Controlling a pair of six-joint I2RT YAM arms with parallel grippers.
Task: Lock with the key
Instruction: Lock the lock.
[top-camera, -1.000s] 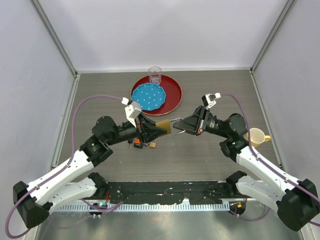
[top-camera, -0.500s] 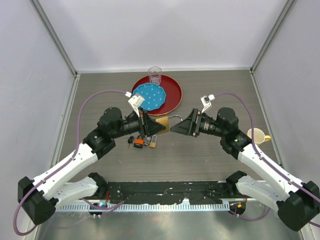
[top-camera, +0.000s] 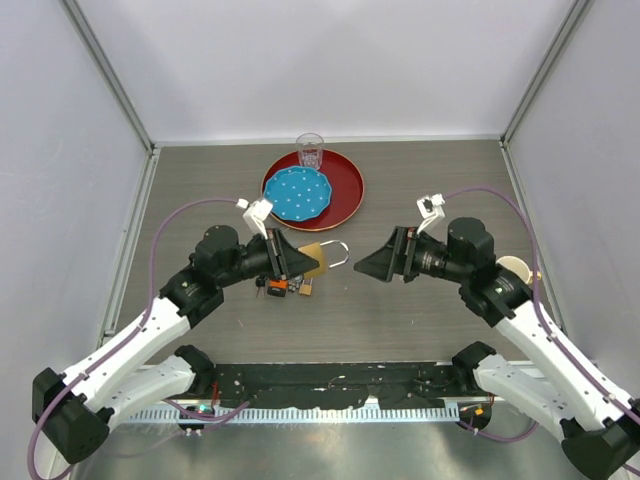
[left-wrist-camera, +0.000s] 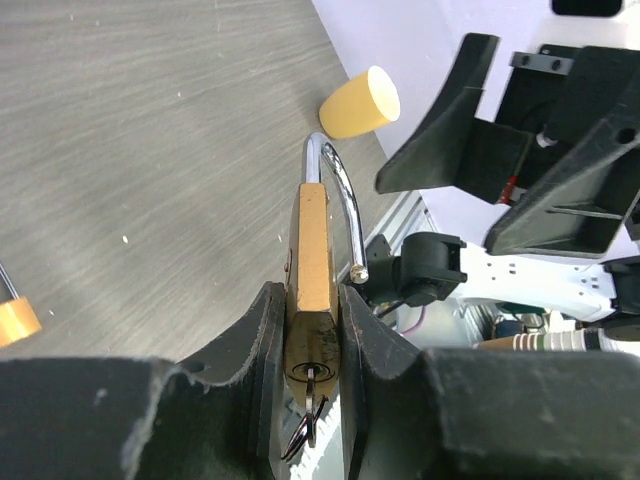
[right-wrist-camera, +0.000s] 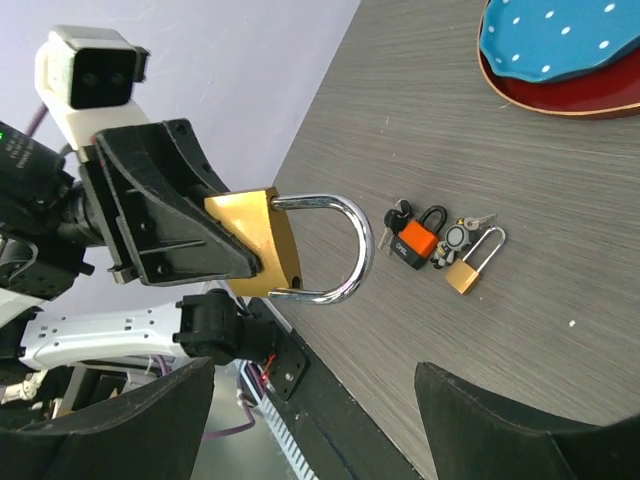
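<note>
My left gripper (top-camera: 300, 262) is shut on the body of a large brass padlock (top-camera: 316, 256), holding it above the table with the shackle pointing right. From the left wrist view the padlock (left-wrist-camera: 312, 250) sits between the jaws. A key (left-wrist-camera: 311, 388) on a ring is stuck in its keyhole. The steel shackle (right-wrist-camera: 345, 250) has its free end out of the body, just beside it. My right gripper (top-camera: 366, 268) hangs open to the right of the shackle, apart from it. In its own view the right gripper (right-wrist-camera: 312, 375) holds nothing.
Below the held lock, a small orange padlock (right-wrist-camera: 420, 238), a small brass padlock (right-wrist-camera: 466, 270) and loose keys lie on the table. A red tray (top-camera: 345, 190) with a blue plate (top-camera: 297, 193) and a glass (top-camera: 310, 150) stands behind. A yellow cup (top-camera: 512, 268) is at the right.
My right gripper was shut near the shackle a second ago; it has opened and drawn back to the right. The left gripper has kept its hold and shifted the padlock slightly.
</note>
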